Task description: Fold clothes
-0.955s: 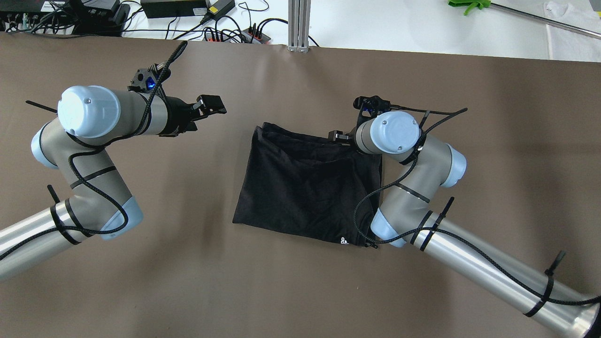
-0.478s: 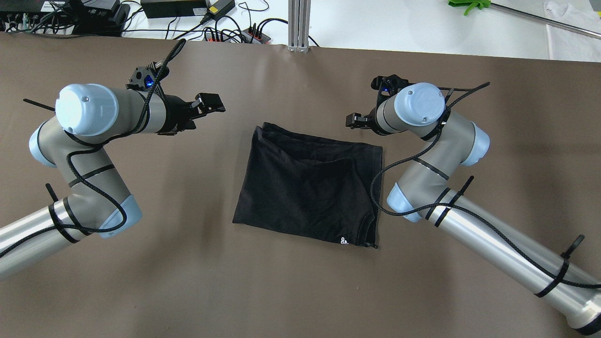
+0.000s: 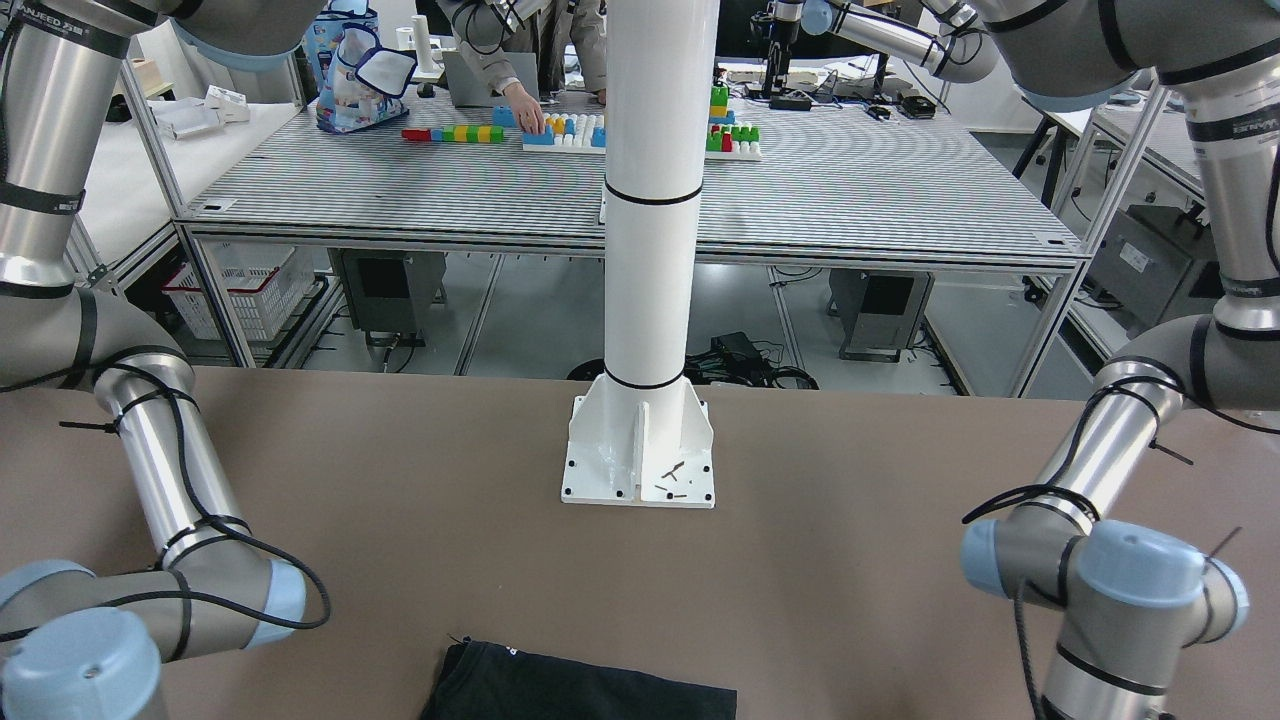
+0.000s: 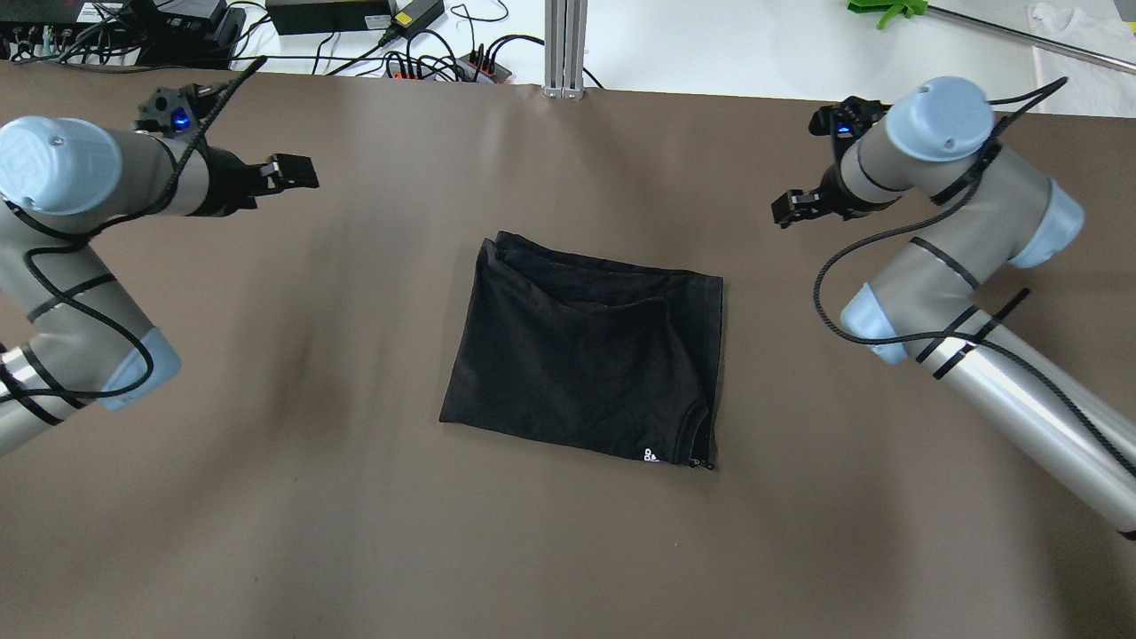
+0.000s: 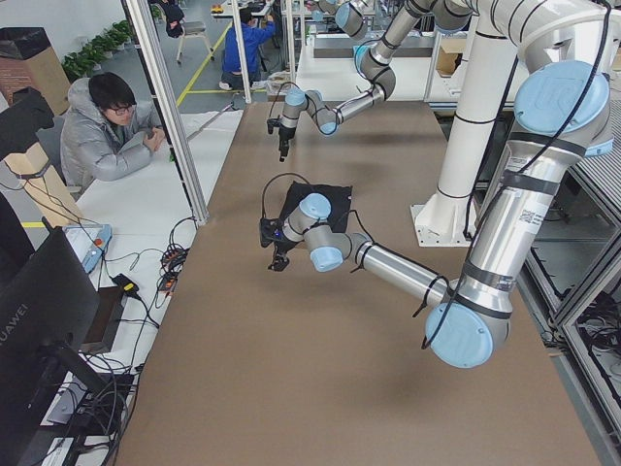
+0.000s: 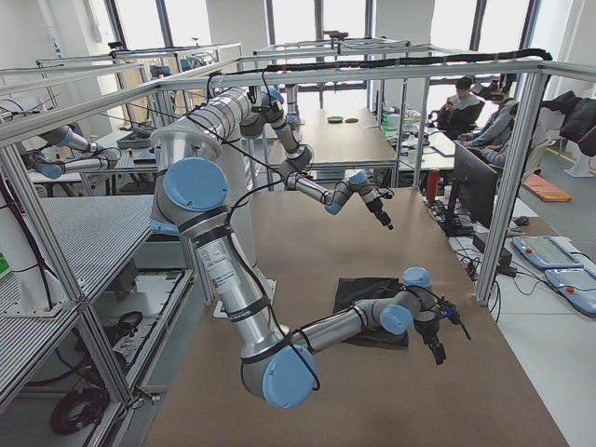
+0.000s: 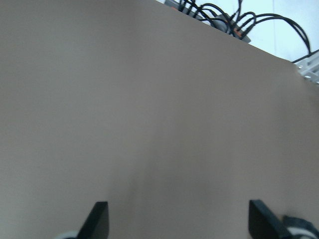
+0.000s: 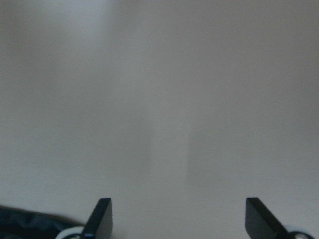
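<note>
The clothes [image 4: 581, 355] are one black garment lying folded into a rough rectangle at the table's middle, with a small white logo at its near right corner. Its robot-side edge shows in the front-facing view [image 3: 580, 692]. My left gripper [image 4: 297, 171] hovers far to the garment's left and beyond it, open, with only bare brown table between its fingers [image 7: 98, 219]. To the garment's upper right my right gripper [image 4: 790, 209] is also open and empty, its fingers [image 8: 102, 215] wide apart over the table. Neither gripper touches the fabric.
A white pole's base plate [image 3: 638, 470] is bolted to the table on the robot's side. Cables and power strips [image 4: 417, 58] and an aluminium post [image 4: 564, 44] line the far edge. A person [image 5: 107, 131] sits beyond that edge beside a monitor [image 5: 39, 320].
My right gripper was at the garment's far right corner and has drawn away up and to the right. The left arm swung further left. The garment has stayed where it lay.
</note>
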`<state>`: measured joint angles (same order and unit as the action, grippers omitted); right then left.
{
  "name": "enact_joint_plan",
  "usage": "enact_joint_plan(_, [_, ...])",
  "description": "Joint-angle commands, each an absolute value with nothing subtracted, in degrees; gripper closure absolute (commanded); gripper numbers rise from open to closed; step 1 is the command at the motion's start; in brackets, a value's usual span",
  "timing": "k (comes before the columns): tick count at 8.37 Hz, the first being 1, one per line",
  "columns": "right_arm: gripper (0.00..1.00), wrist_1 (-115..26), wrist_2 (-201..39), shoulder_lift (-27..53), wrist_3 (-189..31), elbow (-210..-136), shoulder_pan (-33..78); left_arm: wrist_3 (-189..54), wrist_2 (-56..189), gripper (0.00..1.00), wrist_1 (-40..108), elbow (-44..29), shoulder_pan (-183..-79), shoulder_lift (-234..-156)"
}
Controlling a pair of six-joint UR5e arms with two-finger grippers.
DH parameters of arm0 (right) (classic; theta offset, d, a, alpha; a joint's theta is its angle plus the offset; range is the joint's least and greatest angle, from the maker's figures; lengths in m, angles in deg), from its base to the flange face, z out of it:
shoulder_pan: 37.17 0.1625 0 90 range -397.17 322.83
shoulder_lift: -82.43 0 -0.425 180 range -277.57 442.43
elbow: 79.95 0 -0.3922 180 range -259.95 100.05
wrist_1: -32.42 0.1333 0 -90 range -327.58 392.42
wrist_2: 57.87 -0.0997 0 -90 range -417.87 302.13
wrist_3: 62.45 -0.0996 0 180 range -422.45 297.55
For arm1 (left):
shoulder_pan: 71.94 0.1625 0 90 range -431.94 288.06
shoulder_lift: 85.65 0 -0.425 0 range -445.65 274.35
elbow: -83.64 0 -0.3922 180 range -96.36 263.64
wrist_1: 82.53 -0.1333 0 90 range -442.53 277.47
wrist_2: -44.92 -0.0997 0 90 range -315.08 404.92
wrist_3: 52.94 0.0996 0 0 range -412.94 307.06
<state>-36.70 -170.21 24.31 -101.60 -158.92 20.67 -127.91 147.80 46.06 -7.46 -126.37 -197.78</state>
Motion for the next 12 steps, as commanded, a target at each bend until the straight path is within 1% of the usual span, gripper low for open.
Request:
enact_joint_plan(1, [0.06, -44.0, -170.9, 13.8, -83.6, -167.6, 28.5, -111.6, 150.7, 0.00, 42.2, -9.5, -135.6, -189.4])
enact_joint_plan(4, [0.06, -44.1, -170.8, 3.8, -67.2, -169.3, 37.3, -83.6, 152.1, 0.00, 39.6, -9.4, -147.3, -180.2])
enact_joint_plan(6, [0.06, -44.0, -168.8, -0.9, -57.8, -169.7, 43.1, -65.7, 149.4, 0.00, 39.7, -8.7, -153.6, -175.2])
enact_joint_plan(8, [0.06, -44.0, -168.6, -4.1, -52.6, -170.0, 45.9, -62.7, 143.0, 0.00, 40.3, -9.3, -154.7, -172.1])
enact_joint_plan(10, [0.06, -44.0, -168.3, -6.2, -52.6, -169.9, 47.6, -62.7, 143.4, 0.00, 40.3, -9.4, -155.0, -172.0])
enact_joint_plan(12, [0.06, -44.0, -168.7, -6.2, -52.4, -169.9, 49.4, -62.7, 143.5, 0.00, 40.3, -9.4, -154.9, -172.0])
